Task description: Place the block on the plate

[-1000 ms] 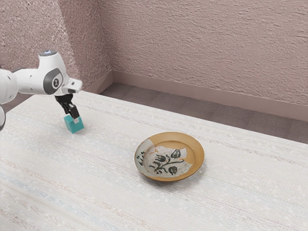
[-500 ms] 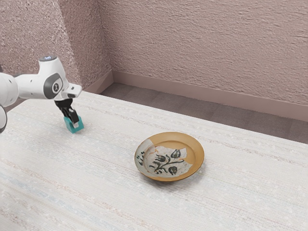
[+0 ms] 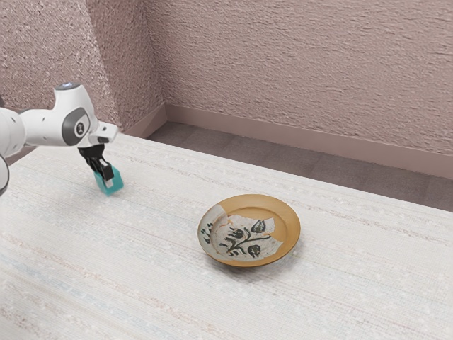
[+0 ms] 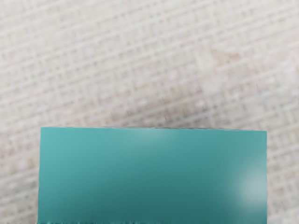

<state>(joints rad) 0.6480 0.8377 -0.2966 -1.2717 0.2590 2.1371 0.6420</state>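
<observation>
At the exterior view's left, my gripper (image 3: pixel 106 178) reaches down over the teal block (image 3: pixel 115 185) and partly covers it. Whether it grips the block cannot be made out. The block looks slightly tilted, low at the table surface. In the wrist view the teal block (image 4: pixel 154 172) lies large and close under my hand, its long edge nearly square to the hand. Farther toward the exterior view's right rests the round plate (image 3: pixel 283 219), orange-brown with a pale section and dark leaf patterns, apart from the block.
The pale woven table (image 3: pixel 156 269) stretches around both things. Its far edge runs behind the plate, with a dark floor (image 3: pixel 318 173) and a rough pinkish wall (image 3: pixel 297 71) beyond.
My hand has come lower around the block and then shifted slightly toward the exterior view's left. The block's upper edge stands a little differently, as if turned or tilted. The plate has not moved.
</observation>
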